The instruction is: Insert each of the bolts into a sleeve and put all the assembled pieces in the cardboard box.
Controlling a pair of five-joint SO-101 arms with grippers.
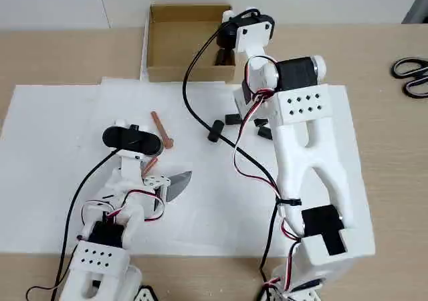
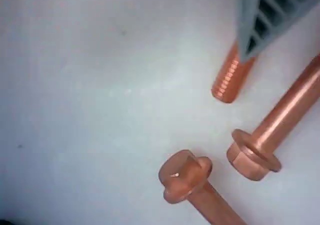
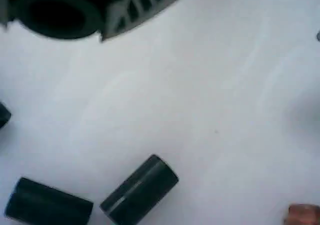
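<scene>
Three copper bolts lie on the white sheet in the left wrist view: one headed bolt [image 2: 185, 177], a second [image 2: 272, 135], and a third whose threaded end [image 2: 229, 80] sticks out from under my left gripper [image 1: 167, 180]. From above, one bolt [image 1: 160, 128] lies just beyond that gripper. My right gripper [image 3: 95, 25] is shut on a black sleeve [image 3: 52, 15], seen end-on. Loose black sleeves [image 3: 140, 190] [image 3: 47, 205] lie below it, and more sleeves [image 1: 215, 130] [image 1: 264, 131] show from above. The cardboard box [image 1: 190, 10] stands at the back.
The white sheet [image 1: 53, 180] covers most of the table. Scissors [image 1: 411, 73] lie at the far right on bare wood. The right arm's cable [image 1: 200, 114] trails across the sheet between bolts and sleeves.
</scene>
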